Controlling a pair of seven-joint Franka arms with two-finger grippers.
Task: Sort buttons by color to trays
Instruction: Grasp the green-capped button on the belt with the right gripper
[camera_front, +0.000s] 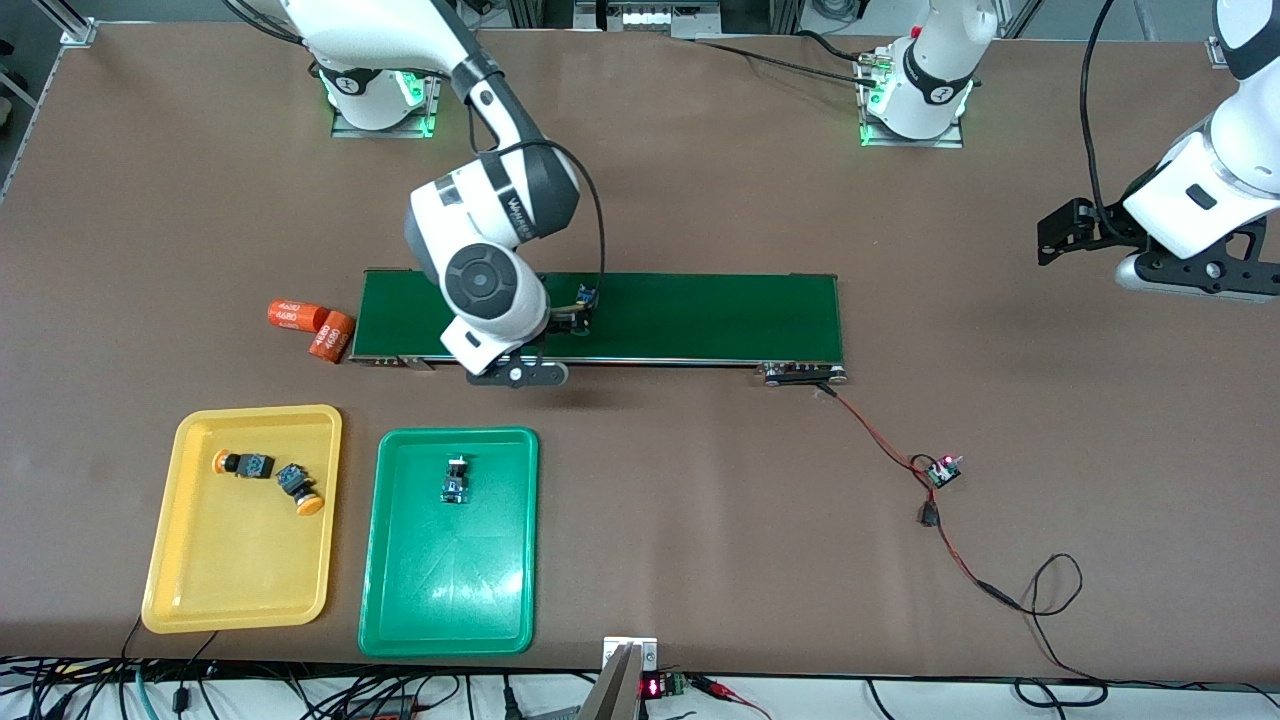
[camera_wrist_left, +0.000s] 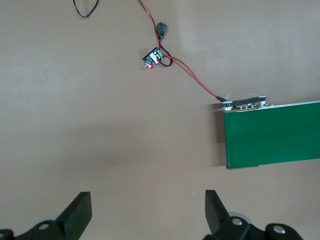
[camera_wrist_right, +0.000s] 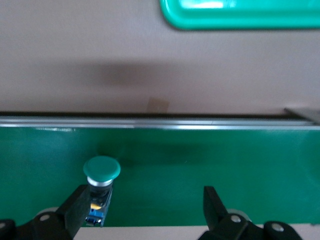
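The last green button (camera_wrist_right: 100, 175) lies on the conveyor belt (camera_front: 700, 318), cap toward the belt's rail, its black-and-blue body just beside one of my right gripper's (camera_wrist_right: 145, 210) fingers (camera_wrist_right: 76, 207). My jaws are spread wide and hold nothing; the button is not centred between them — it sits hard against one side of the gap. That is my main worry: if I close from here, that finger may nudge the body sideways or pinch only its edge, so that the round cap rolls it out of the grasp. Because it lies on its side, I judge it could also spin or skid on the smooth belt.

The green tray (camera_front: 400, 600) already has one green button (camera_front: 456, 479) in it, and the yellow tray (camera_front: 200, 590) has two yellow-orange buttons (camera_front: 243, 464) (camera_front: 300, 489) lying close together, so this one probably finishes the sort. The carry to the green tray is short, but a weak grip could drop the button onto the table (camera_front: 900, 560) or let it bounce out of the shallow tray. Two orange cylinders (camera_front: 312, 324) rest at the belt's end nearest my base, well clear.

My left gripper (camera_wrist_left: 147, 210) waits with jaws wide and empty over bare table off the belt's other end — near the red wires (camera_front: 880, 440), which it should avoid.
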